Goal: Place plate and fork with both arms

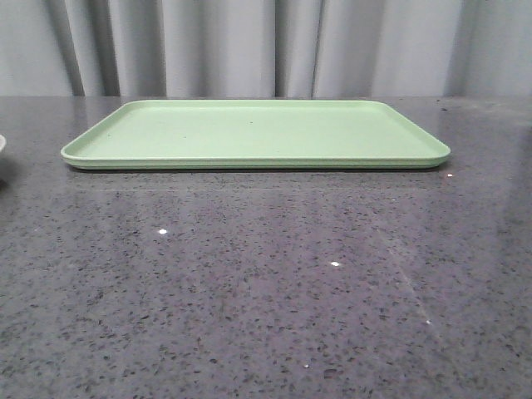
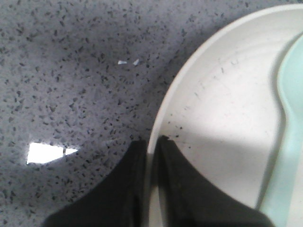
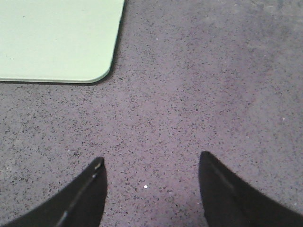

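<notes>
The cream plate (image 2: 227, 109) fills much of the left wrist view, and only a sliver of its rim (image 1: 2, 146) shows at the left edge of the front view. My left gripper (image 2: 151, 142) is shut on the plate's rim, one finger outside and one inside. A pale blue-green utensil (image 2: 289, 118) lies in the plate. My right gripper (image 3: 150, 163) is open and empty above bare countertop, a little off the corner of the light-green tray (image 3: 57, 40). The yellow fork is out of view. Neither gripper shows in the front view.
The flat light-green tray (image 1: 258, 133) lies across the far middle of the dark speckled countertop (image 1: 266, 291). A grey curtain hangs behind the table.
</notes>
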Motion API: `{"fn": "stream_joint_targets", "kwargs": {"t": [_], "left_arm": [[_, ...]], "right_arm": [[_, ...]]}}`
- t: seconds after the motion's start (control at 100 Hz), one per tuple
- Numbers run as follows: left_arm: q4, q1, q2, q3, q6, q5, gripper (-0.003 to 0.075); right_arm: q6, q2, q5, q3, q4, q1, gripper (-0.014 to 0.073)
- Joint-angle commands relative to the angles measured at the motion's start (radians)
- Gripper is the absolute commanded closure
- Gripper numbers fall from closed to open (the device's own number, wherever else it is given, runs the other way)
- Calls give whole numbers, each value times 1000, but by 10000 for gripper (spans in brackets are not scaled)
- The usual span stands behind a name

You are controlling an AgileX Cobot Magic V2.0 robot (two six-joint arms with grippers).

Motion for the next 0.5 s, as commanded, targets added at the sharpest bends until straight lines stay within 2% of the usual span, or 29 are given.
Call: {"fn": "stream_joint_targets", "kwargs": {"t": [0.0,0.34,0.49], "left_arm": [[8,1,-26,-23,3,-9,741],[-20,1,-28,-27,26,17,741],[-183,38,-28,-27,135,44,741]], "right_arm": [[-6,16,-79,-34,-1,-5,155],[-6,16,-79,-34,-1,-5,155],[-6,16,-79,-34,-1,-5,155]]}}
